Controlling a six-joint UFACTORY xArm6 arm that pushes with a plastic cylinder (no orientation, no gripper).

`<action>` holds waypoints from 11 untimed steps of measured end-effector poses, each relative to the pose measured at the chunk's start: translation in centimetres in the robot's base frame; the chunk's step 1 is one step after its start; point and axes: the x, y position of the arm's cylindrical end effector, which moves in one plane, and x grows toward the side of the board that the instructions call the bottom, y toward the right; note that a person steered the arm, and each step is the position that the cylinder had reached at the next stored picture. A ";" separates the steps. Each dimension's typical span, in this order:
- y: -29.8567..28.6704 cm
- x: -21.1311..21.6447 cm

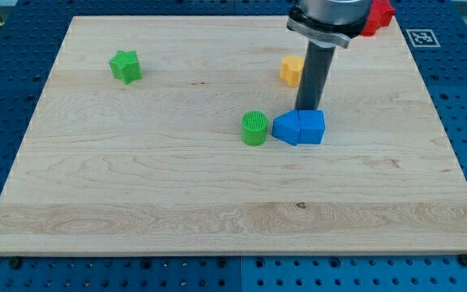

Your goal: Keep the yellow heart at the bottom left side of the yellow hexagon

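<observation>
One yellow block [291, 70] lies near the view's top, right of centre. My rod covers its right edge, and I cannot tell whether it is the heart or the hexagon. No second yellow block shows; it may be hidden behind the rod or the arm. My tip [307, 110] rests on the board just below and right of the yellow block. It is at the top edge of two blue blocks.
Two blue blocks [299, 127] sit side by side and touching at the centre right. A green cylinder [254, 128] stands just left of them. A green star [126, 66] is at the upper left. A red block [378, 18] lies at the top right board edge.
</observation>
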 end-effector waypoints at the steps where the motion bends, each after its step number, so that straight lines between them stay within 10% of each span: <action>1: -1.7 -1.4; 7: 3.9 -20.4; 11: 2.2 -19.1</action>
